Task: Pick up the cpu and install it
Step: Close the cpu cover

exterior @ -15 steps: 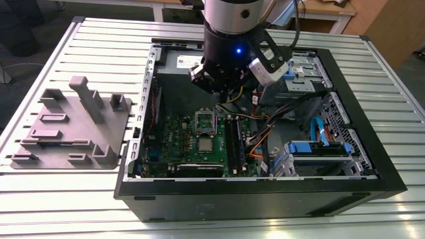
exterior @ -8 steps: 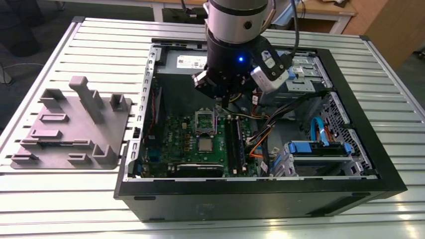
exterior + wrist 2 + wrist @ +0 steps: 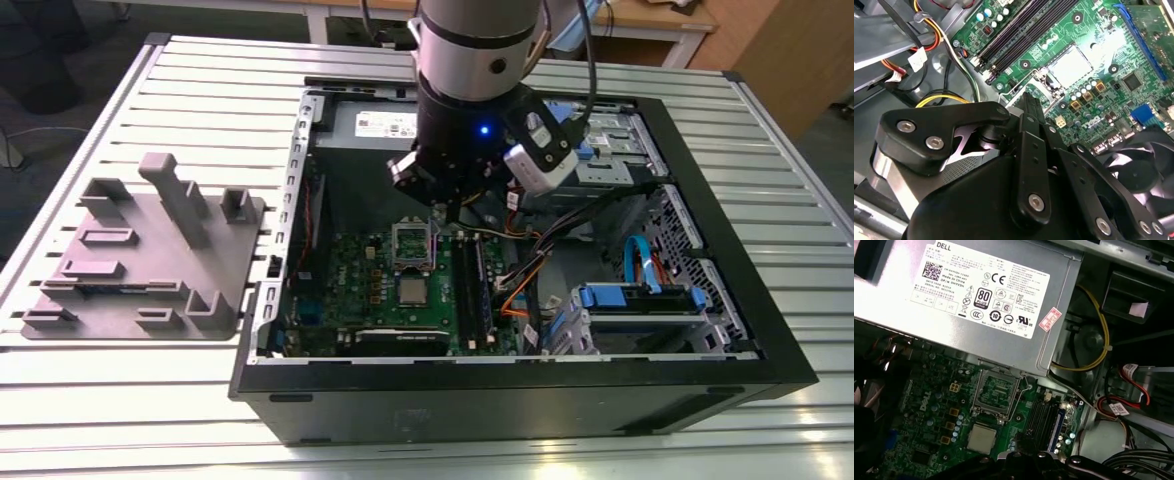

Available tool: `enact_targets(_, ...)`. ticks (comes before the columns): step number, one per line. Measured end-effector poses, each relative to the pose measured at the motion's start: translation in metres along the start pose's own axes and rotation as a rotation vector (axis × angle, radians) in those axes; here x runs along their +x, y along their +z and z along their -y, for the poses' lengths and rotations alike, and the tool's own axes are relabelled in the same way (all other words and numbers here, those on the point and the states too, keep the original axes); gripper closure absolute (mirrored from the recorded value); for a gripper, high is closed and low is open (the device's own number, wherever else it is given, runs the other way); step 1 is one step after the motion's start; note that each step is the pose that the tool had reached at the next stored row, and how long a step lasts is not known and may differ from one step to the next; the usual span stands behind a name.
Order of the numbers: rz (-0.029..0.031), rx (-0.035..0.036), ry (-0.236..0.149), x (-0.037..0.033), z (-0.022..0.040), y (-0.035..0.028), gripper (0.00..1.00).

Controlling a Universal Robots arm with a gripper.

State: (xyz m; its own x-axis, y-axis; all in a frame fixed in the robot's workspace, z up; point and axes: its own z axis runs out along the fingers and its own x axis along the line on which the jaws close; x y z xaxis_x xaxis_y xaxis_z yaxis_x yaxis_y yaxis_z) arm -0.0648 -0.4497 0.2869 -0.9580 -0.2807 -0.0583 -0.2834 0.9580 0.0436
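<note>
Near edge of the open PC case (image 3: 534,395) sits closest to the exterior camera. Grey fixture plate (image 3: 140,260) lies on the table at the exterior view's left. On the green motherboard (image 3: 387,300) the cpu (image 3: 411,291) lies flat, just nearer than the raised socket frame (image 3: 412,243); it also appears in the first wrist view (image 3: 980,437). Arm hangs vertical over the far part of the board, gripper (image 3: 447,205) pointing down just above the frame, touching nothing as far as I can see. The fingers are shut. Power supply (image 3: 374,125) sits farthest.
</note>
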Motion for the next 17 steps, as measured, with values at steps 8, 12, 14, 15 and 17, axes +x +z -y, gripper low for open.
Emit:
enact_targets(8,-0.0011,-0.0006,-0.012,-0.0012,0.0008,0.0075,0.89)
enact_targets(12,-0.0008,-0.0011,-0.012,-0.0013,0.0007,0.0083,0.89)
enact_targets(14,-0.001,-0.0008,-0.013,-0.0019,0.0004,0.0094,0.89)
enact_targets(15,-0.001,-0.0009,-0.013,-0.0024,0.0003,0.0101,0.89)
enact_targets(17,-0.0009,-0.001,-0.013,-0.0031,0.0002,0.0116,0.89)
